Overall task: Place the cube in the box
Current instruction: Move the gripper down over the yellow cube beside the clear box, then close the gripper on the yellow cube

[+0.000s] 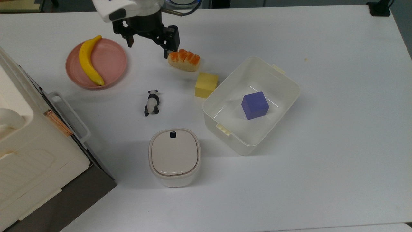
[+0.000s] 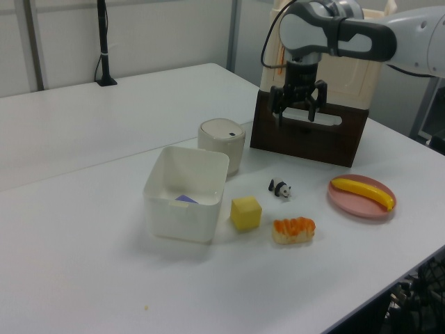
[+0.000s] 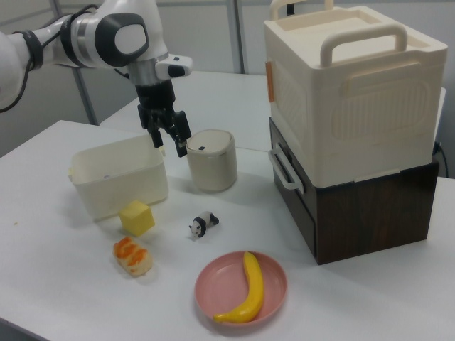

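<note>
Top view: tool [image 1: 149,47] spread open, holding nothing — cube [image 1: 206,84] just beside box [image 1: 291,84]; no readable writing.

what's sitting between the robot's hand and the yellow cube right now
In the top view, the toy bread lies between the hand and the yellow cube.

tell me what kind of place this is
Probably a robotics lab: a white robot arm's black claw hangs over a plain white table of props, like a small yellow cube and panda figurine.
</note>
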Controlling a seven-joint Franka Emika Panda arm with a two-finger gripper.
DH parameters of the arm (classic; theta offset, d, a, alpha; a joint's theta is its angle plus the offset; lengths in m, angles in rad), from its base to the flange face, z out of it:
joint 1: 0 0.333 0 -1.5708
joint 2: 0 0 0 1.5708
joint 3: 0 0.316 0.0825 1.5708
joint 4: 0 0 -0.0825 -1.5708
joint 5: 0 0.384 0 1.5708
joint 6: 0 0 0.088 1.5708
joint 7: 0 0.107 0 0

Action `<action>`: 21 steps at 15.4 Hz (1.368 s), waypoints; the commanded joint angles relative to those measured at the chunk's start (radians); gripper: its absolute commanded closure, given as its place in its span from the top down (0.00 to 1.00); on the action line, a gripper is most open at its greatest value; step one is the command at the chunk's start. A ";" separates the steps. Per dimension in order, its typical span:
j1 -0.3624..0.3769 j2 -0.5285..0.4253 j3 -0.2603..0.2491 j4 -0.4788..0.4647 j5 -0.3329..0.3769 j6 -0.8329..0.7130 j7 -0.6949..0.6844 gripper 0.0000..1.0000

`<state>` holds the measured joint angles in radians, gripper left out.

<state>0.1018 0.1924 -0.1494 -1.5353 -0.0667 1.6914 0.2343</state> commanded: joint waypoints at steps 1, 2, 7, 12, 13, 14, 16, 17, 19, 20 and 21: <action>0.039 -0.014 -0.004 -0.063 0.016 0.010 -0.105 1.00; 0.056 -0.013 -0.004 -0.075 0.016 0.011 -0.108 1.00; 0.087 0.025 -0.004 -0.123 0.195 0.042 -0.125 1.00; 0.090 0.033 -0.004 -0.264 0.260 0.230 -0.194 1.00; 0.093 0.042 -0.005 -0.282 0.262 0.253 -0.211 1.00; 0.093 0.053 -0.004 -0.287 0.263 0.261 -0.225 1.00; 0.093 0.078 -0.004 -0.287 0.268 0.264 -0.243 1.00; 0.090 0.082 -0.004 -0.289 0.275 0.281 -0.257 1.00; 0.091 0.082 -0.004 -0.321 0.298 0.315 -0.285 1.00; 0.094 0.082 -0.004 -0.341 0.303 0.332 -0.299 1.00; 0.096 0.082 -0.004 -0.356 0.306 0.344 -0.305 1.00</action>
<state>0.1854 0.2983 -0.1462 -1.8146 0.2065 1.9720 -0.0183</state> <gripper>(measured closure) 0.000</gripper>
